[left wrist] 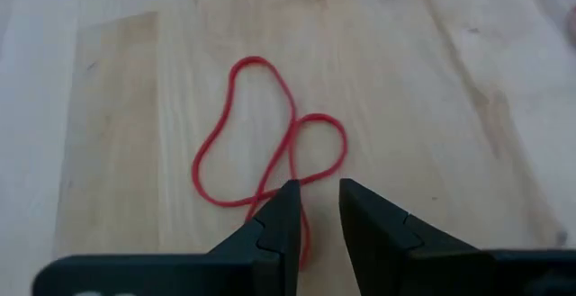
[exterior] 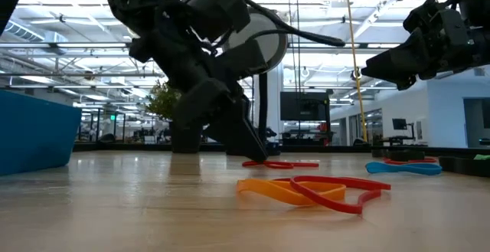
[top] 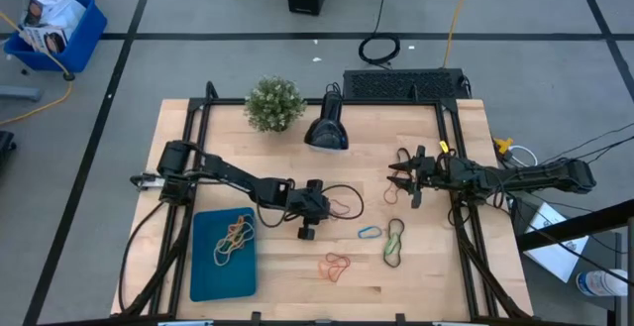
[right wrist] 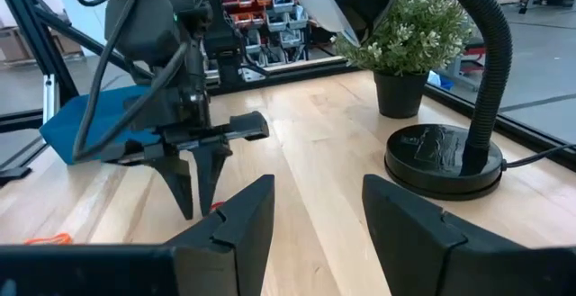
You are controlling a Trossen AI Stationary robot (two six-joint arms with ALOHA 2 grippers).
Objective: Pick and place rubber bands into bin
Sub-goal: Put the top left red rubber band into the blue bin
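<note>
The red rubber band (left wrist: 270,148) I'm going after is lying flat on the desk (top: 426,267), just ahead of the left hand (left wrist: 317,208) and well apart from the bin (top: 208,271), which already holds a few bands. It's folded into a lopsided figure-eight, one long lobe and one smaller, and its long axis is running roughly straight away from my fingertips. I'm judging it feather-light, limp and a bit tacky: it will drape and stretch rather than keep its shape, and it's so thin against the wood that the tips need to press right down to catch it. The best hold looks like the waist where the two strands cross, since that gives the pinch a double thickness.

The left hand is hovering low with its fingers only narrowly apart, straddling that crossing strand. In the low view its tips are sitting almost on the desk.

The right hand (right wrist: 317,208) is waiting off to the right side, raised, fingers partly open, holding nothing. Other bands — blue (top: 369,232), green (top: 394,243), orange (top: 335,265) — are lying between the arms.
</note>
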